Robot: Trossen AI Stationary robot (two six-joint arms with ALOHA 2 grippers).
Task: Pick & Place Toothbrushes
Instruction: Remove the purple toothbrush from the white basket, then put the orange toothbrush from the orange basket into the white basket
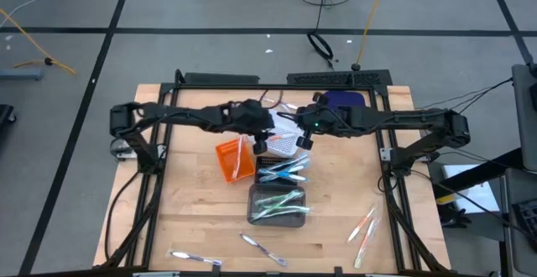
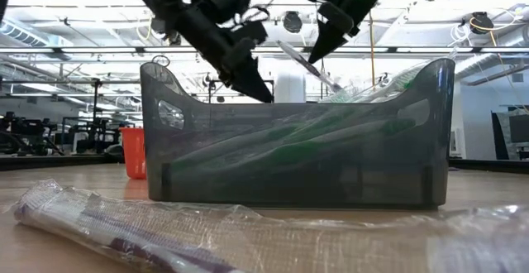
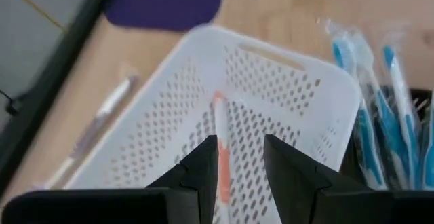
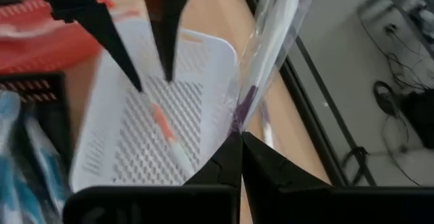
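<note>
Hands meet over the white tray (image 1: 284,145) in the high view, with sorted toothbrushes in the grey bin (image 1: 278,205) and strays (image 1: 364,227) on the tabletop (image 1: 189,218). Left wrist view: left hand (image 3: 239,157) is narrowly open above an orange toothbrush (image 3: 220,142) in the tray. Right wrist view: right hand (image 4: 239,141) pinches a wrapped purple toothbrush (image 4: 268,44) at the tray's edge; it should release low, lengthwise; no writing legible.

We are looking straight down on the white basket (image 1: 284,145) from high above, peering level past a grey bin (image 2: 297,153), while both wrist cameras are hovering close over that basket.
</note>
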